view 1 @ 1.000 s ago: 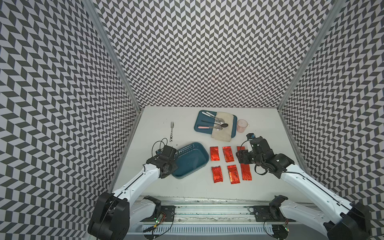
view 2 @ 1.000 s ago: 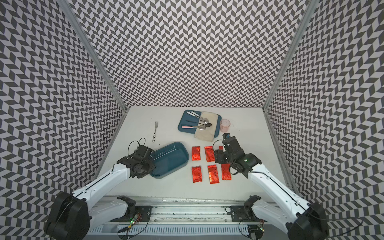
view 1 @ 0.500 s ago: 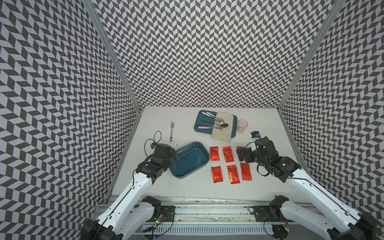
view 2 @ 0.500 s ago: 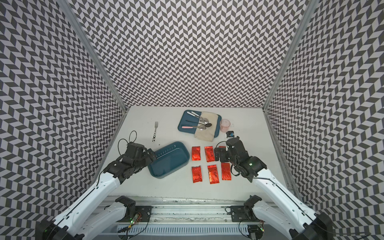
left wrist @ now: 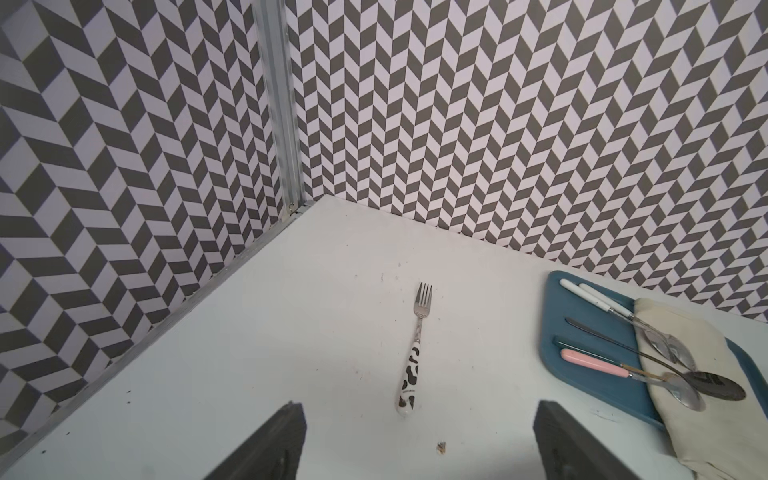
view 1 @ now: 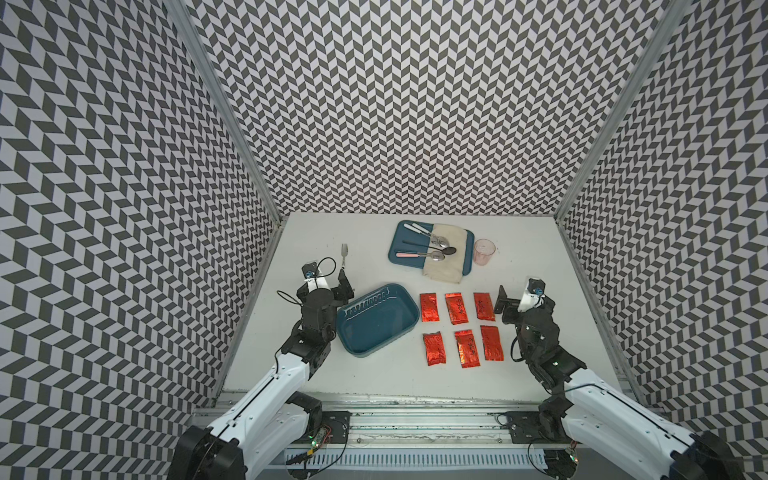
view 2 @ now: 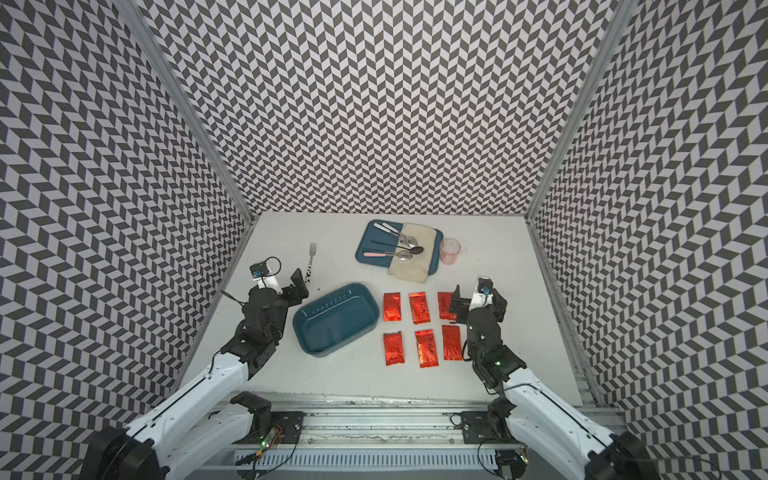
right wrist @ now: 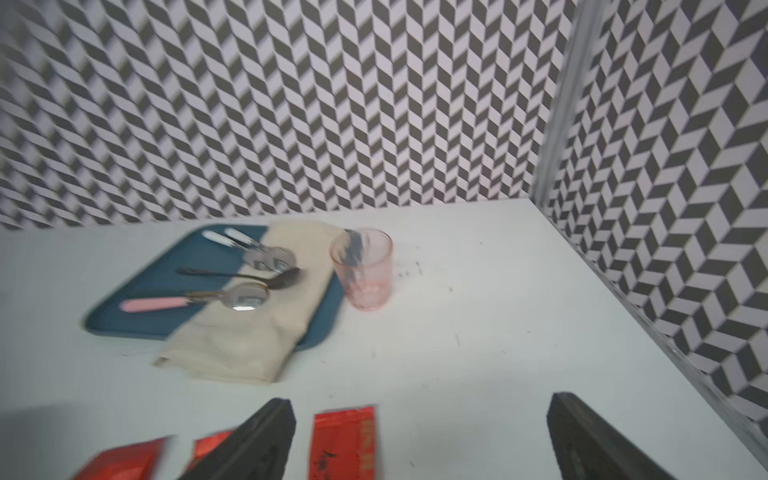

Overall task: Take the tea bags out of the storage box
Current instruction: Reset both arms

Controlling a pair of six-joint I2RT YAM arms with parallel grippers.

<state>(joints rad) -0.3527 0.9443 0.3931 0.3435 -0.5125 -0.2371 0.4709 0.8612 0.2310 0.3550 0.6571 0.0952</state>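
The storage box [view 1: 376,318] [view 2: 336,318], a deep dark-teal tub, stands on the white table, and nothing shows inside it. Several red foil tea bags lie flat in two rows to its right, among them one [view 1: 428,307], a second [view 1: 456,308] and a third [view 1: 491,343]. My left gripper [view 1: 332,286] [left wrist: 417,432] hangs open beyond the box's left end, touching nothing. My right gripper [view 1: 524,301] [right wrist: 419,415] is open just right of the far row. In the right wrist view a tea bag [right wrist: 345,440] lies below, between the jaws.
A fork [view 1: 343,255] [left wrist: 415,353] with a spotted handle lies just beyond the left gripper. At the back stands a flat teal tray [view 1: 399,245] with a cream cloth [view 1: 446,257] and spoons. A pink cup [view 1: 484,251] [right wrist: 365,270] stands beside it. Patterned walls close three sides.
My left gripper was shut at the box's left rim; it has opened and risen away toward the fork. The right gripper has opened wider and backed off to the right of the tea bags.
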